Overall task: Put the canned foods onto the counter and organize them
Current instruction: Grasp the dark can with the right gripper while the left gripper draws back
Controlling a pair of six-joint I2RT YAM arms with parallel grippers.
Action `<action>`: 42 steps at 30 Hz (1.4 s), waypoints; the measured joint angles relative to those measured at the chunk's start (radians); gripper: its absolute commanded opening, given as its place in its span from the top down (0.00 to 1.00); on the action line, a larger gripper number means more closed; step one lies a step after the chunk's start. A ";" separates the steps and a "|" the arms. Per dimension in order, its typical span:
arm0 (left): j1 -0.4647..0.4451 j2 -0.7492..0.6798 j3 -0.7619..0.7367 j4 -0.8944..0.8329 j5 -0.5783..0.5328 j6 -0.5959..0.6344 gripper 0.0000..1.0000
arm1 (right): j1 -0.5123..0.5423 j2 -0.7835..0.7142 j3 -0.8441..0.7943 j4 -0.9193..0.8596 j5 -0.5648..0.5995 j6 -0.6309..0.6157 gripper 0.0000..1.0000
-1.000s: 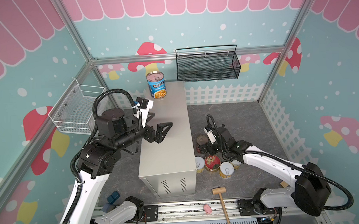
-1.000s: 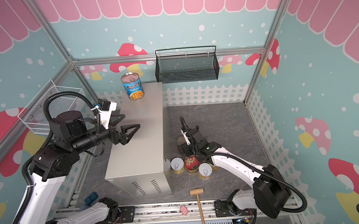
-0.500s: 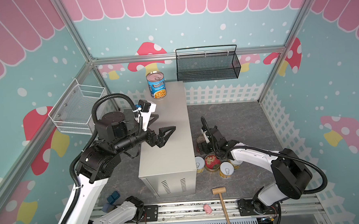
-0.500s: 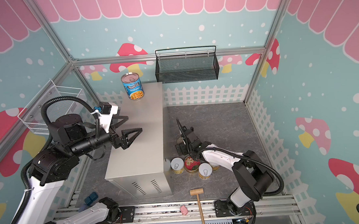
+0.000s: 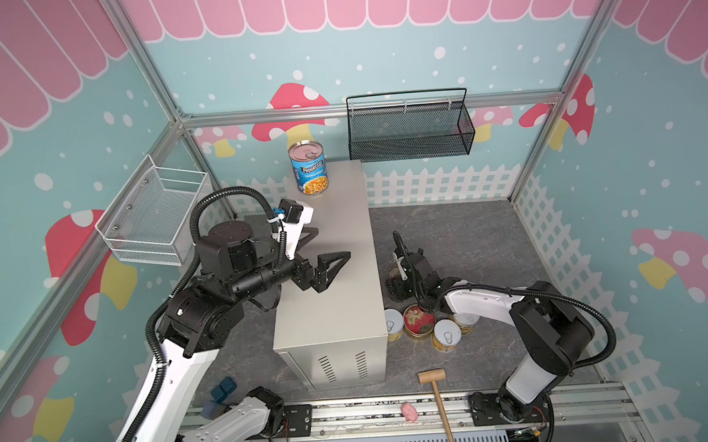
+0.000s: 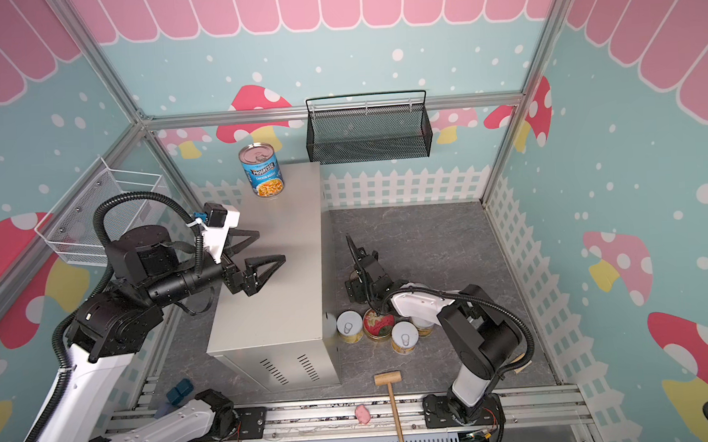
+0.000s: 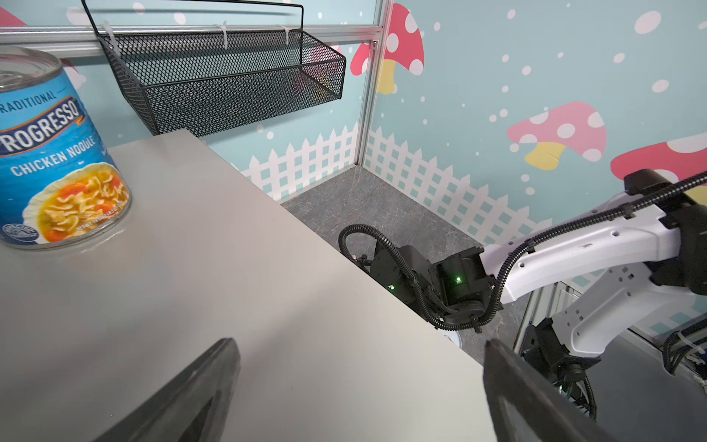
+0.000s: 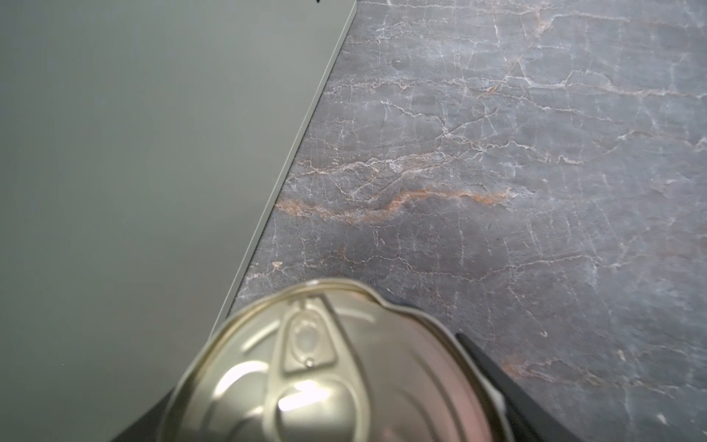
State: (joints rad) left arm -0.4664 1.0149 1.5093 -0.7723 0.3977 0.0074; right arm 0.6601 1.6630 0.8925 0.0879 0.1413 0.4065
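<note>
Right under the right gripper (image 5: 401, 270) stands a can (image 5: 392, 276), but the arm (image 5: 477, 303) covers most of it. Up close, the can's shiny top runs out of view, its sides are hidden, and I can't tell if the fingers (image 8: 512, 390) squeeze it. Back behind that gripper, a short yellow can (image 5: 466, 321) peeks from under the arm. Ahead of the left gripper (image 7: 359, 342), the Progresso can (image 7: 57, 160) is cut off.

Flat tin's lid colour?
Red; the flat tin shows best in a top view.
</note>
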 measured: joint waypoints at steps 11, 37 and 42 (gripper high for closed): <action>0.000 0.008 -0.009 0.022 0.023 0.000 0.01 | 0.000 -0.070 -0.002 -0.073 0.027 -0.050 0.39; 0.000 0.008 -0.048 0.052 0.084 0.000 0.01 | -0.007 -0.281 0.761 -0.631 -0.157 -0.368 0.41; 0.000 0.008 -0.055 0.055 0.093 0.000 0.01 | -0.006 -0.278 0.841 -0.667 -0.289 -0.407 0.39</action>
State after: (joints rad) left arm -0.4664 1.0225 1.4548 -0.7177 0.4908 0.0071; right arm 0.6537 1.3853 1.7332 -0.5793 -0.1474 -0.0010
